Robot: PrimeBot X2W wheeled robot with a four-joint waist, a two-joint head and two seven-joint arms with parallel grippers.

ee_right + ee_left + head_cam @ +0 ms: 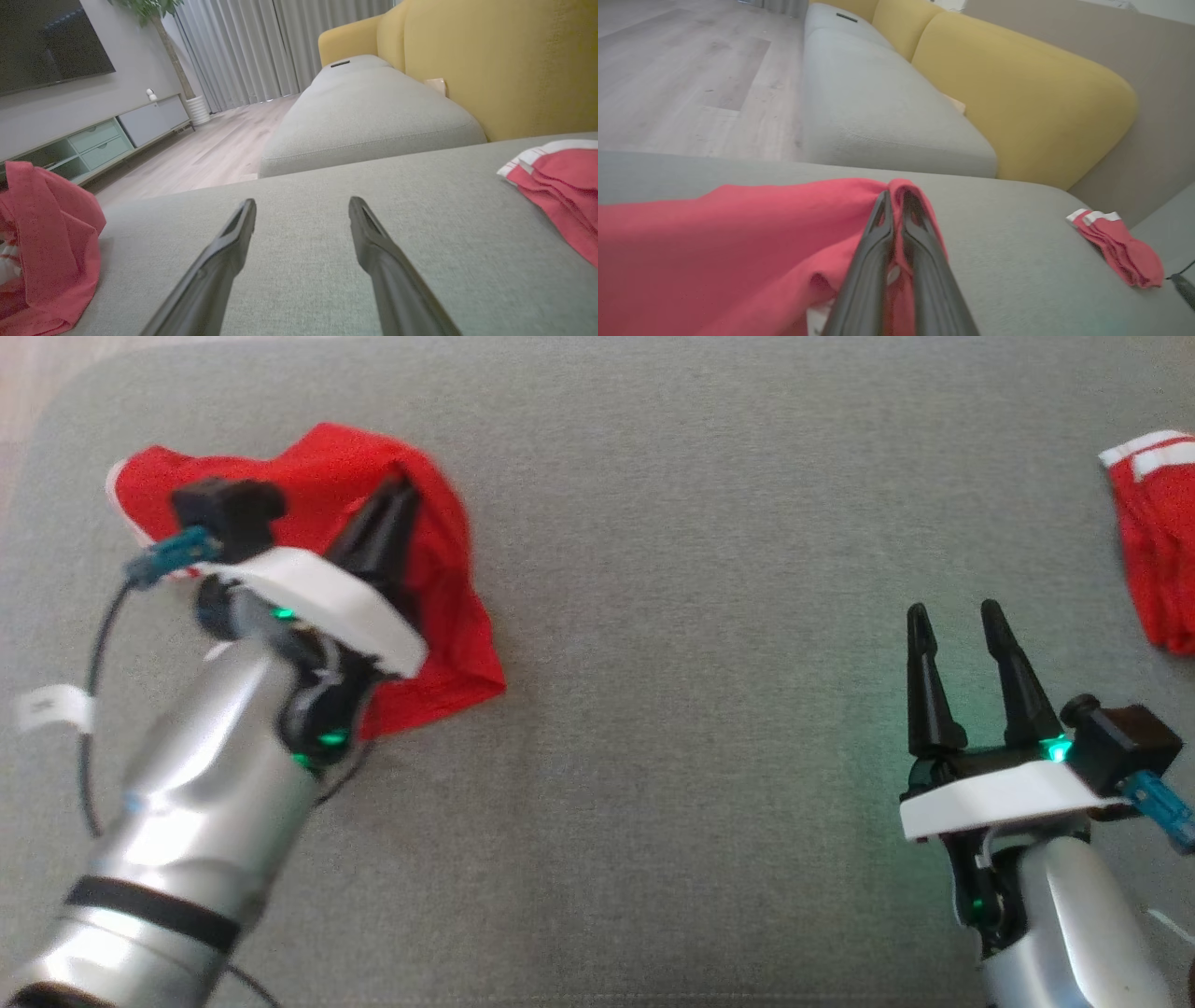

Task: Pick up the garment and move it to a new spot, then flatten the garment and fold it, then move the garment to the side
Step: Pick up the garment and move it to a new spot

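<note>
Left gripper point(403, 493): upper left, pinching your red garment point(455, 616), lifting and moving it.
Right gripper point(954, 614): lower right, spread, idle.

Two red garments point(448, 607) point(1158, 551), two end effectors point(401, 493) point(954, 616)

Light: soft, even daylight, fairly bright, with no hard shadows on the grey woven-fabric cushion point(653, 616). In the head view, a green glow tints the fabric beside the right gripper point(954, 609). That view is slightly soft, and there is pale glare on the silver left forearm point(187, 821). Left wrist view: the crumpled red cloth garment point(714, 242) is blurred up close and the edges bow. The right wrist view is dimmer, brightest at the pale pleated curtains point(243, 46).
</note>
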